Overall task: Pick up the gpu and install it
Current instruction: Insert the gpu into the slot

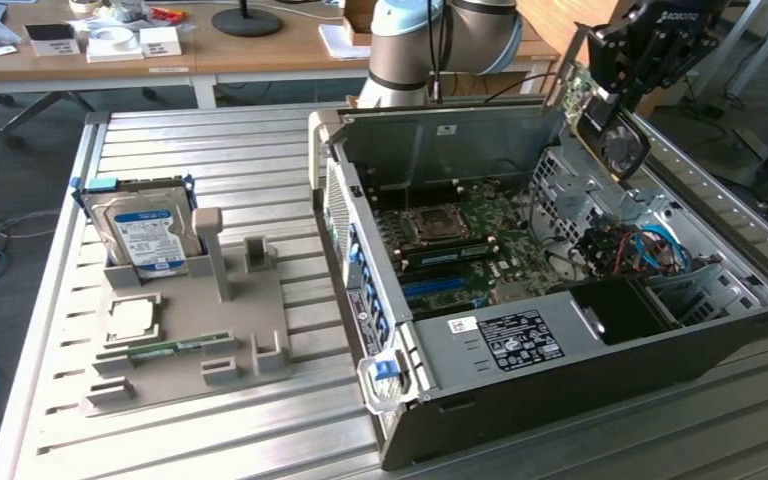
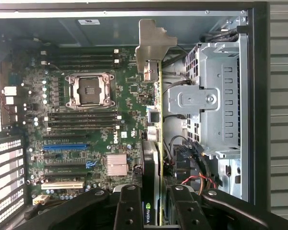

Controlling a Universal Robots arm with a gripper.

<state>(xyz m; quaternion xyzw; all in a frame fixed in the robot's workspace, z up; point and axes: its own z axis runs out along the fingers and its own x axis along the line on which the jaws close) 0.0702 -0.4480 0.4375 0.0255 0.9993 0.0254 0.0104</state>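
Carry step: claw (image 2: 154,199) clenched on the gpu (image 2: 152,158), card held edge-on.
Below the claw sits the motherboard (image 2: 101,120), card not yet seated; I judge it needs squaring to a slot.

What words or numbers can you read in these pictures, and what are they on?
"ROBOTIQ": on the gripper.
Label on the hard drive: too small to read.
Black sticker on the case: too small to read.
White sticker inside the case: too blurred to read.
Green logo on the gpu: "NVIDIA".
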